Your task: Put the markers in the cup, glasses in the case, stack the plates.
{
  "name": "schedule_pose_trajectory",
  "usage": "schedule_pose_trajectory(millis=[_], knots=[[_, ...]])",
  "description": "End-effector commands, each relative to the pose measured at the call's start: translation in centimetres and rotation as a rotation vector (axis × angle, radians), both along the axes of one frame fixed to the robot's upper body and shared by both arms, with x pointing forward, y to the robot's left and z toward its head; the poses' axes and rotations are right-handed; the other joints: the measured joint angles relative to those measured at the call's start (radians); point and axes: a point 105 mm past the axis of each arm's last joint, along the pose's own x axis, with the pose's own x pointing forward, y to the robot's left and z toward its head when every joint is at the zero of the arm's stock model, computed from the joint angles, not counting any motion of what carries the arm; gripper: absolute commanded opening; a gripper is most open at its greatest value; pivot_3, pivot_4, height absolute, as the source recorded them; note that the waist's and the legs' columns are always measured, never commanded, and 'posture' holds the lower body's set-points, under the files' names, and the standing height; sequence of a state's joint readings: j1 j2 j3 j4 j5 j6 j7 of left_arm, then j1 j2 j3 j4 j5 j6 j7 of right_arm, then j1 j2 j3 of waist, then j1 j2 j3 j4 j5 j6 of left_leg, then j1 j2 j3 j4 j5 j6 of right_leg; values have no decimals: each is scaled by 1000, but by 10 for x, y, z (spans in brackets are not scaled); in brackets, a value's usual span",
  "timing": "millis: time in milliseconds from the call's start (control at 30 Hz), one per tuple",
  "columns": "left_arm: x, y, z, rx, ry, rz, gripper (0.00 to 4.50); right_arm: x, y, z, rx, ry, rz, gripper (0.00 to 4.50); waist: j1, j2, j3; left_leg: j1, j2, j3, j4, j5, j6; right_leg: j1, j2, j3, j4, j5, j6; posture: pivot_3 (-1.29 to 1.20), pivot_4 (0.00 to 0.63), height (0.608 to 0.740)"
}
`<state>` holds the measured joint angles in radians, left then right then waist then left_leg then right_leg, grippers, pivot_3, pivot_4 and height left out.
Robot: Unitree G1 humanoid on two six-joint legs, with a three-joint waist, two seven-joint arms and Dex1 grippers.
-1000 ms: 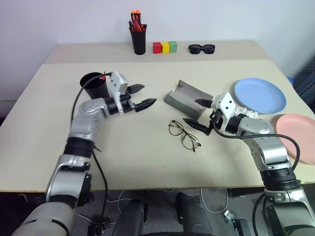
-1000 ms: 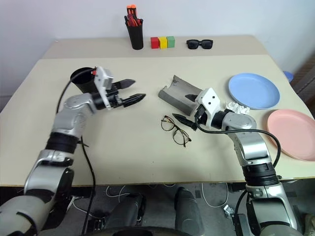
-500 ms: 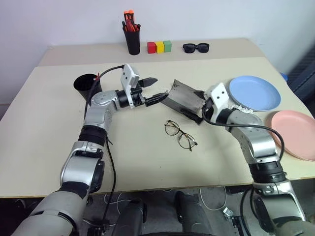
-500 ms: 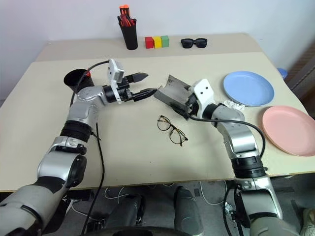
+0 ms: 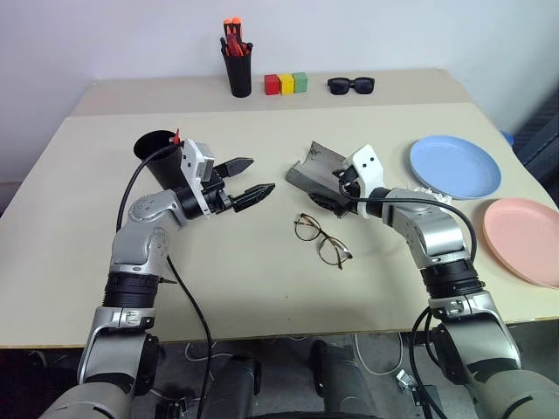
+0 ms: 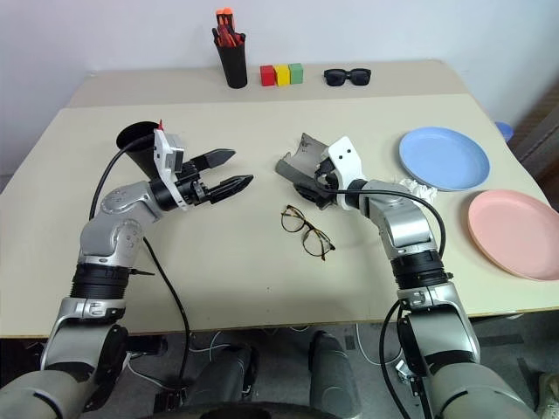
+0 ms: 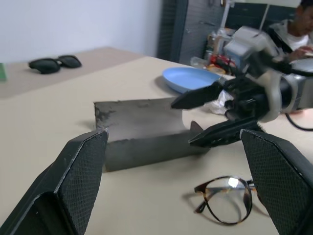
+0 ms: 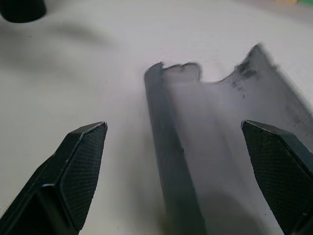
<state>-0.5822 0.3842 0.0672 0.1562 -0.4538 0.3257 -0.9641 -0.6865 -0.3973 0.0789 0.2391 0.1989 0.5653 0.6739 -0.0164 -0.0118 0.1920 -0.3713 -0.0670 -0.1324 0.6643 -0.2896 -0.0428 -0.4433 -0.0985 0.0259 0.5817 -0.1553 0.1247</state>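
Note:
The grey case (image 5: 313,168) lies open at mid-table, its flap up. My right gripper (image 5: 336,188) is open at the case's right end, and the right wrist view shows the case (image 8: 210,127) lying ahead between its spread fingers. The wire-framed glasses (image 5: 323,241) lie just in front of the case. My left gripper (image 5: 249,178) hovers open and empty, left of the case. Behind it stands the black cup (image 5: 157,148), with a marker's red tip (image 5: 175,137) poking over its rim. The blue plate (image 5: 456,166) and the pink plate (image 5: 528,240) lie side by side at the right.
At the back of the table stand a black pen holder (image 5: 239,72) with orange-tipped pens, three coloured blocks (image 5: 286,84) and black sunglasses (image 5: 351,85). A crumpled white scrap (image 5: 434,195) lies by the blue plate. A person (image 7: 293,29) sits beyond the table.
My right gripper has moved from beside the glasses up to the case's right end. My left gripper reached toward the case, then drew back toward the cup. The head camera has shifted.

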Motion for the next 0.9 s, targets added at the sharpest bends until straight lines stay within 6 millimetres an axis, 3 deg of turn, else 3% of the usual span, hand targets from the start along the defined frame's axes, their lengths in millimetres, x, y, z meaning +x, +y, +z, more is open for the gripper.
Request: schedule_pose_trajectory(millis=[33,233,267,333,567,700,900], knots=[[-5,3,12,-26,-45,7,4444,4,10,9,17,21,25,4500,0,0,0,0,0,0,0,0,0,0,0,0,0,0,0,0,150,740],[-6,4,9,-29,-42,19,4444,18,6,9,-7,65,-5,4500,-1,0,0,0,0,0,0,0,0,0,0,0,0,0,0,0,150,740],[-6,4,8,-28,-42,21,4485,19,5,6,-17,74,-8,4246,-1,0,0,0,0,0,0,0,0,0,0,0,0,0,0,0,150,740],[-6,3,8,-28,-43,23,4500,20,4,2,-31,85,-14,3710,-1,0,0,0,0,0,0,0,0,0,0,0,0,0,0,0,150,740],[-7,3,6,-26,-38,32,4500,17,10,-3,-36,107,25,220,-4,0,0,0,0,0,0,0,0,0,0,0,0,0,0,0,150,740],[-6,2,5,-23,-36,36,4500,19,9,2,-18,97,23,68,-3,0,0,0,0,0,0,0,0,0,0,0,0,0,0,0,150,740],[-7,3,5,-18,-33,38,4500,5,17,16,18,61,145,68,-3,0,0,0,0,0,0,0,0,0,0,0,0,0,0,0,150,740]])
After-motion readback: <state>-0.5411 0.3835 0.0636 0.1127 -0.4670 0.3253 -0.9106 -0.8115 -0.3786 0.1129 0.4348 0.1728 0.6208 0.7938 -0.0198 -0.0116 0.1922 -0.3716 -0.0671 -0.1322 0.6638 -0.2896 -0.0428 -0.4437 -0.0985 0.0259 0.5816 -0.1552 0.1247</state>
